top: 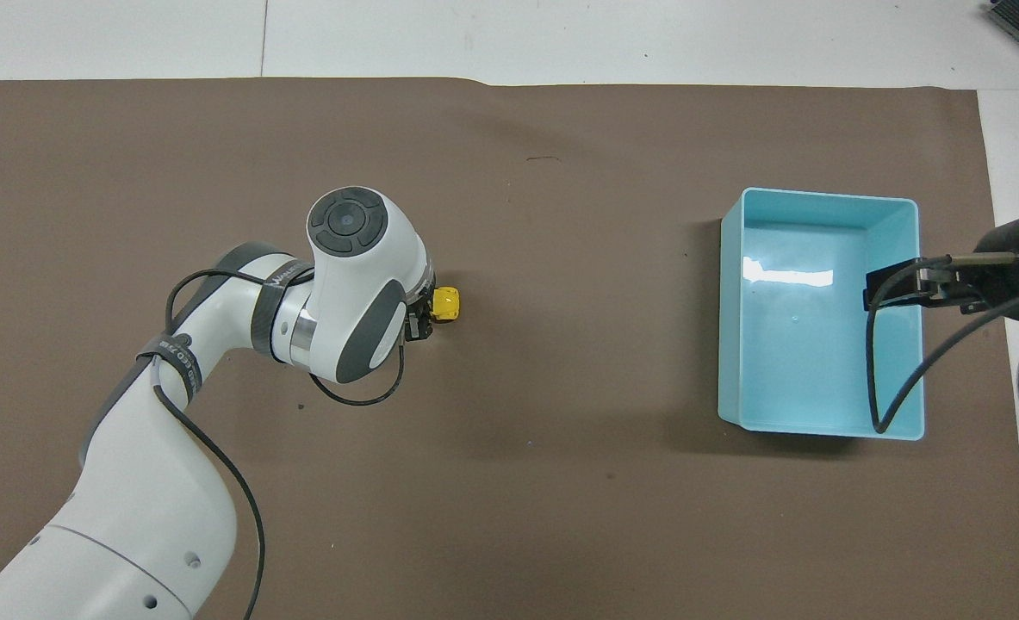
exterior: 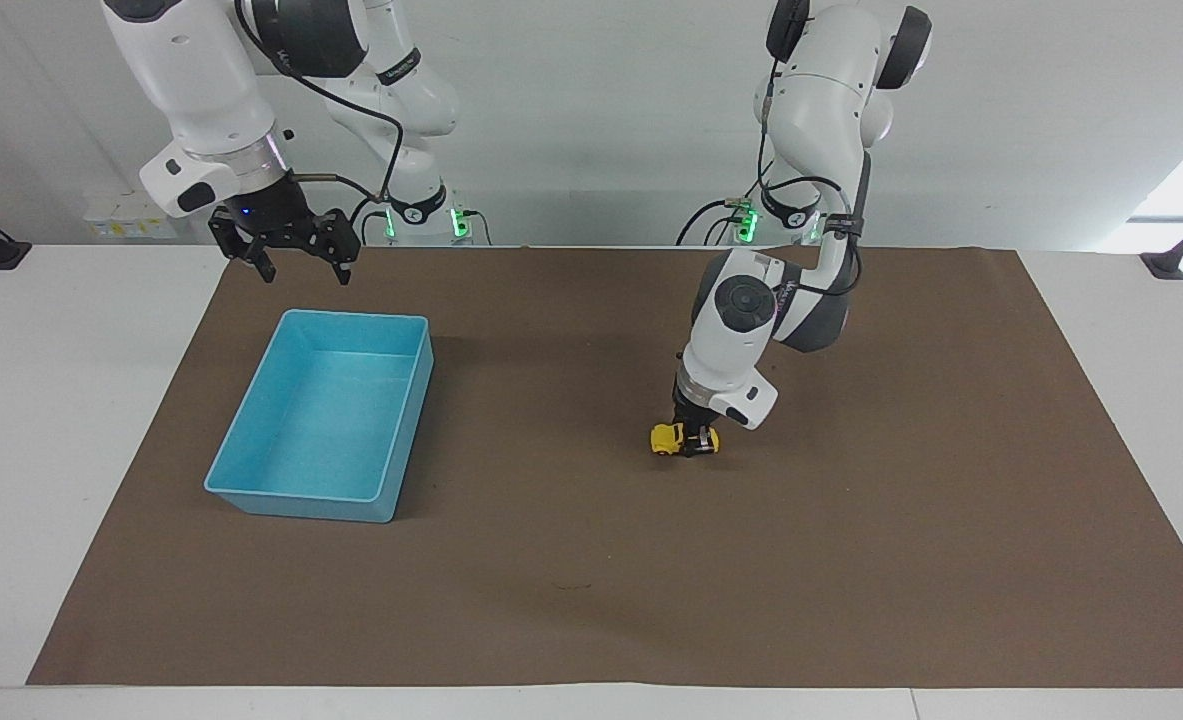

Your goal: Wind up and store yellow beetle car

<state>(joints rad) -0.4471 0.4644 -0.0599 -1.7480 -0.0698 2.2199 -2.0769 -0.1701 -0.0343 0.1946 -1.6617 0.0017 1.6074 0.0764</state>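
Fingers of the left gripper [exterior: 696, 443] are clenched on the car [exterior: 667, 438], which is held down on the brown mat [exterior: 851, 560] mid-table. The right gripper [exterior: 298, 265] is kept spread wide, waiting above the mat by the blue bin [exterior: 251, 490].

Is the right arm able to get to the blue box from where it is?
Probably yes. The right tool hangs open in the air high above the blue box, and nothing sits between them.
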